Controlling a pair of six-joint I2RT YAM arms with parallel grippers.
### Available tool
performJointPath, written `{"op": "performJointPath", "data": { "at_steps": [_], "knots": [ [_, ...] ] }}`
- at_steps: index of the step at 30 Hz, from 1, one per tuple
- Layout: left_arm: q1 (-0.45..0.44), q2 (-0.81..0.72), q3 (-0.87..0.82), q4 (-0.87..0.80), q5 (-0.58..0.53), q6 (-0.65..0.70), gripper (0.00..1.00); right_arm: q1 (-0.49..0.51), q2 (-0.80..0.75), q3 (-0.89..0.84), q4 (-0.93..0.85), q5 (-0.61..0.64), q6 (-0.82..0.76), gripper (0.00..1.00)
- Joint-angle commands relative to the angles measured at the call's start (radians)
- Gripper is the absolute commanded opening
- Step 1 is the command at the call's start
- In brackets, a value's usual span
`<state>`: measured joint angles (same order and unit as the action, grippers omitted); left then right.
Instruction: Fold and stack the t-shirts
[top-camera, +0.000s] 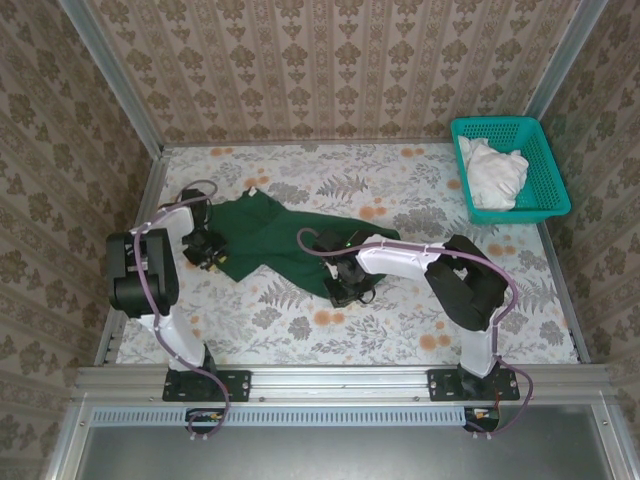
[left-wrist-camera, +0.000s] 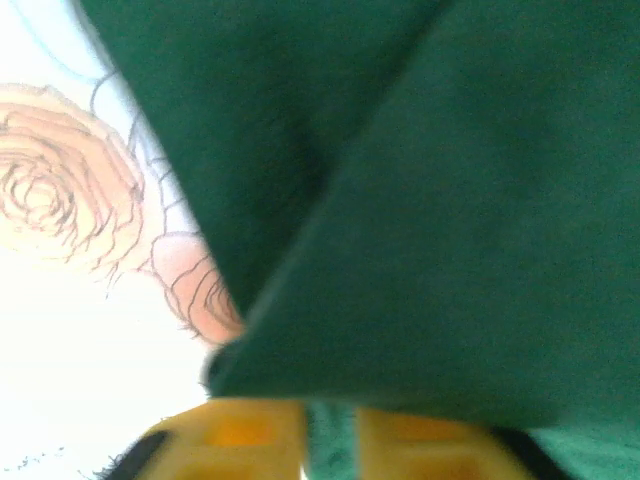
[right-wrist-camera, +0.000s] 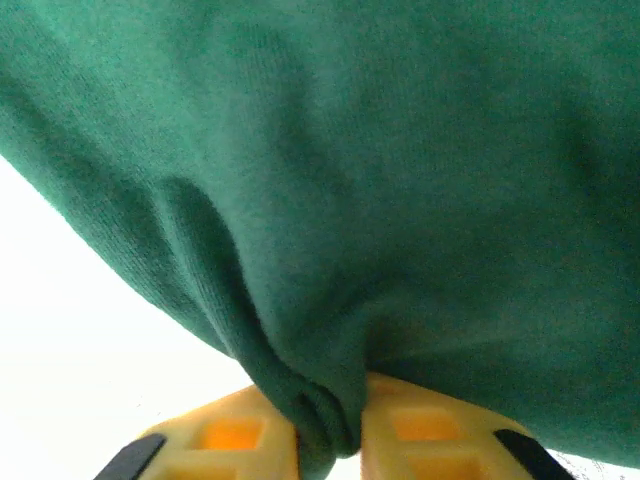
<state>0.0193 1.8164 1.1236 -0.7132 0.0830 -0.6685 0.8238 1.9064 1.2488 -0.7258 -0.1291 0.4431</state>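
Note:
A dark green t-shirt (top-camera: 290, 235) lies crumpled across the middle of the flowered table. My left gripper (top-camera: 207, 250) sits at the shirt's left edge. In the left wrist view its yellow fingers (left-wrist-camera: 240, 445) are shut on a strip of green t-shirt cloth (left-wrist-camera: 440, 220), and that gripper (left-wrist-camera: 330, 445) is low over the table. My right gripper (top-camera: 350, 285) is at the shirt's lower right edge. The right wrist view has a bunched fold of the t-shirt (right-wrist-camera: 380, 200) pinched between the yellow fingers (right-wrist-camera: 430, 435) of the shut gripper (right-wrist-camera: 328, 440).
A teal mesh basket (top-camera: 545, 195) holding white cloth (top-camera: 495, 172) stands at the back right corner. Patterned walls close in the table on three sides. The flowered tabletop (top-camera: 300, 320) is bare in front of the shirt.

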Motion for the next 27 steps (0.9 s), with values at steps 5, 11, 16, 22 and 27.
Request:
{"op": "performJointPath", "data": {
  "at_steps": [5, 11, 16, 22, 27],
  "knots": [
    [-0.023, 0.041, 0.083, 0.162, 0.035, 0.016, 0.00, -0.059, -0.141, -0.015, 0.025, -0.010, -0.052, 0.08],
    [-0.053, -0.076, 0.268, 0.133, 0.052, -0.012, 0.00, -0.203, -0.285, 0.060, 0.041, -0.099, -0.061, 0.06],
    [-0.099, -0.147, 0.525, 0.167, 0.099, -0.023, 0.00, -0.340, -0.339, 0.243, 0.029, -0.129, -0.043, 0.03],
    [-0.163, -0.172, 0.690, 0.183, 0.099, 0.001, 0.00, -0.411, -0.390, 0.324, 0.121, -0.147, 0.018, 0.00],
    [-0.165, -0.172, 0.725, 0.162, 0.114, 0.009, 0.00, -0.464, -0.440, 0.303, 0.172, -0.108, 0.067, 0.00]
  ]
}}
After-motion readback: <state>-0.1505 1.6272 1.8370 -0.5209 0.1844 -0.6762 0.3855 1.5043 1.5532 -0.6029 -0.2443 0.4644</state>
